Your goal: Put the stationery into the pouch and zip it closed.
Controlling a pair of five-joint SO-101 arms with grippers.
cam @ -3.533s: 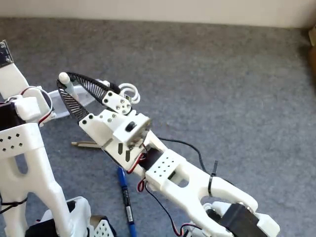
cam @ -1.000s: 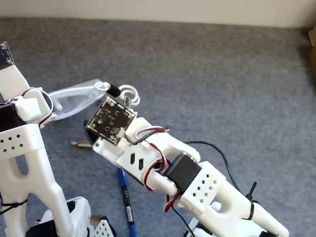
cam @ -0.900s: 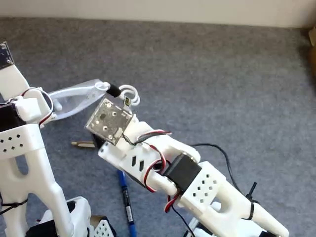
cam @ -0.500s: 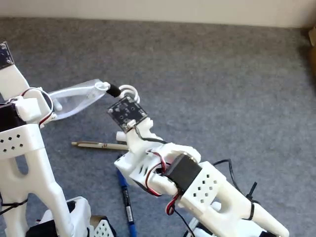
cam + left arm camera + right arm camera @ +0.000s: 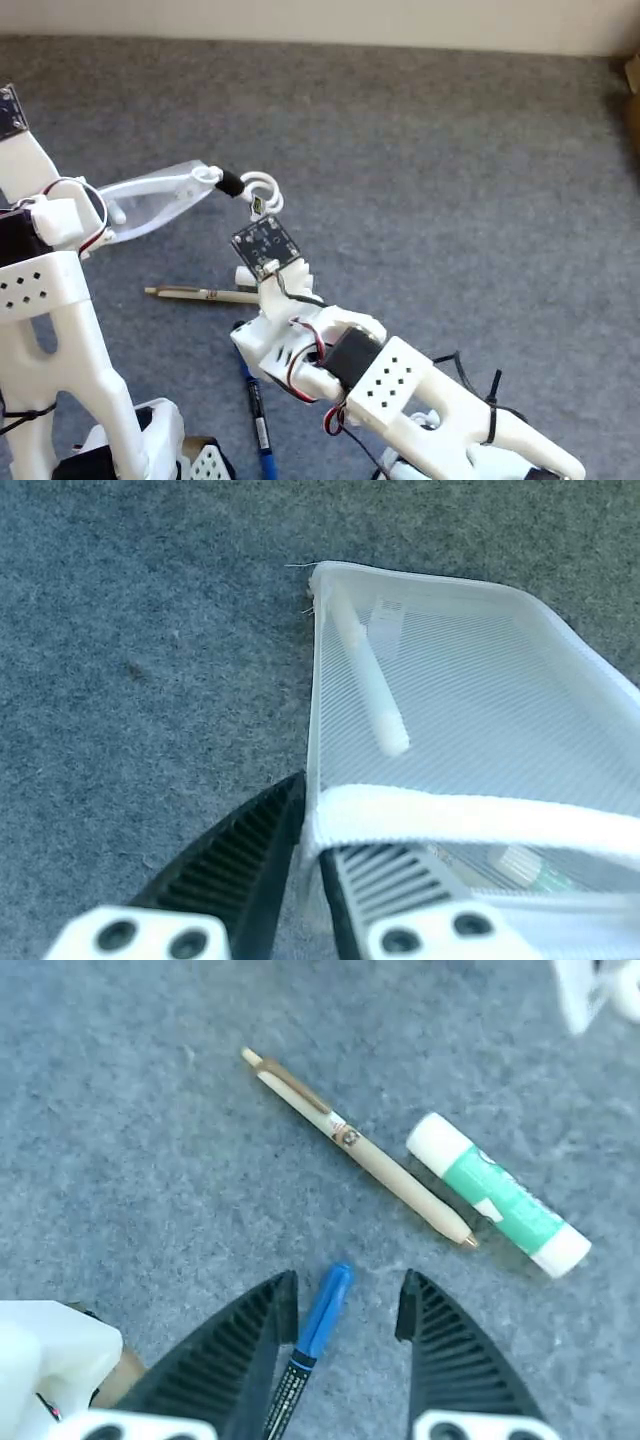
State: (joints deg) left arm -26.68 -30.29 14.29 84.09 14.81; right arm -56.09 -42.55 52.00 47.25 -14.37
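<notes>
My left gripper (image 5: 310,825) is shut on the rim of the clear mesh pouch (image 5: 470,720), holding it up at the left (image 5: 150,205). A white stick (image 5: 372,685) lies inside the pouch. My right gripper (image 5: 345,1300) is open and points down at the carpet, with the tip of the blue pen (image 5: 322,1315) between its fingers. The blue pen (image 5: 258,415) runs toward the near edge. A beige pen (image 5: 355,1145) lies just beyond it (image 5: 200,294). A green and white glue stick (image 5: 498,1198) rests beside the beige pen's tip.
The pouch's black zip slider and white ring pull (image 5: 262,185) hang at its far end. The right arm's body (image 5: 400,390) covers the near middle. Grey carpet (image 5: 470,170) stretches open to the right and back.
My right arm has drawn back from the pouch's mouth toward the near side and now hangs over the pens. The beige pen has come further into view. The left arm and pouch kept still.
</notes>
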